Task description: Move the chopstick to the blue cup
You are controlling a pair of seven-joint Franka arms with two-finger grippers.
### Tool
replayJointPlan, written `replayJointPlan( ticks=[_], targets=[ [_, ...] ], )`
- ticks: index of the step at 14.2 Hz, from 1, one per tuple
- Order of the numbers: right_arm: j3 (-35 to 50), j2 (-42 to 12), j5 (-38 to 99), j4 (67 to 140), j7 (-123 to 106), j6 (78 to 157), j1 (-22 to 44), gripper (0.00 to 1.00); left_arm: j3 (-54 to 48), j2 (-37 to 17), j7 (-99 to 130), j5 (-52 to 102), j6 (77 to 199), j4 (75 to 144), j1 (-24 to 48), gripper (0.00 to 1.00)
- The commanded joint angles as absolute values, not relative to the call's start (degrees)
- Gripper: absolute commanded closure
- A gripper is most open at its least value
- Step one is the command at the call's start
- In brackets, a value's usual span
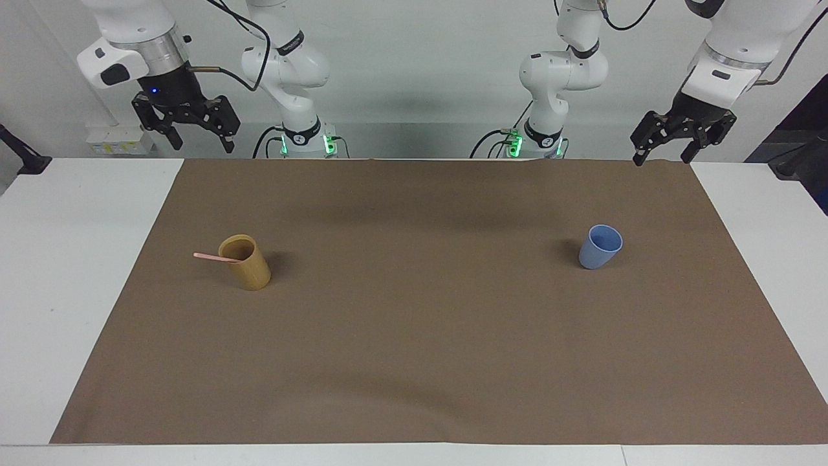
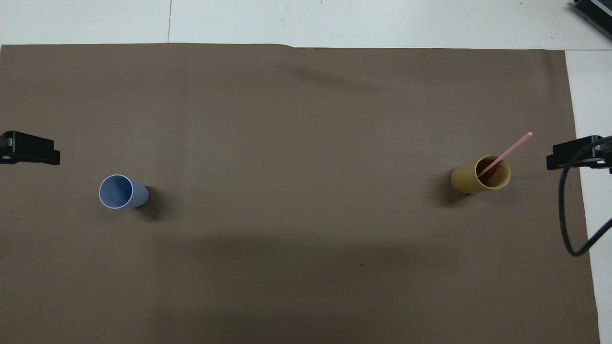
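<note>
A pale pink chopstick stands slanted in a tan cup, its top leaning out over the rim toward the right arm's end of the table. The empty light-blue cup stands upright toward the left arm's end. My right gripper hangs open, high above the mat's right-hand end; its tip shows in the overhead view. My left gripper hangs open, high above the mat's left-hand end; its tip shows too. Both arms wait.
A brown mat covers most of the white table. A black cable loops down by the right gripper. A dark object lies at the table's corner farthest from the robots.
</note>
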State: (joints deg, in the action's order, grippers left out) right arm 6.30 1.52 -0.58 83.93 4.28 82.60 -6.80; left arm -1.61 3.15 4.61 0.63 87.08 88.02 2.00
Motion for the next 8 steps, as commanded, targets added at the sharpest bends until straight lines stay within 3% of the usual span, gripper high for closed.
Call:
replayJointPlan(
  ticks=[1,8],
  targets=[
    [6.42,2.72,0.53,85.25,4.39,82.71,-7.21,0.00,-1.49,3.34,4.57,0.26,86.92,87.98,2.02,0.00],
    [6.42,2.37,0.53,84.73,3.78,82.36,-7.38,0.00,-1.49,3.34,4.57,0.26,86.92,87.98,2.02,0.00]
  ],
)
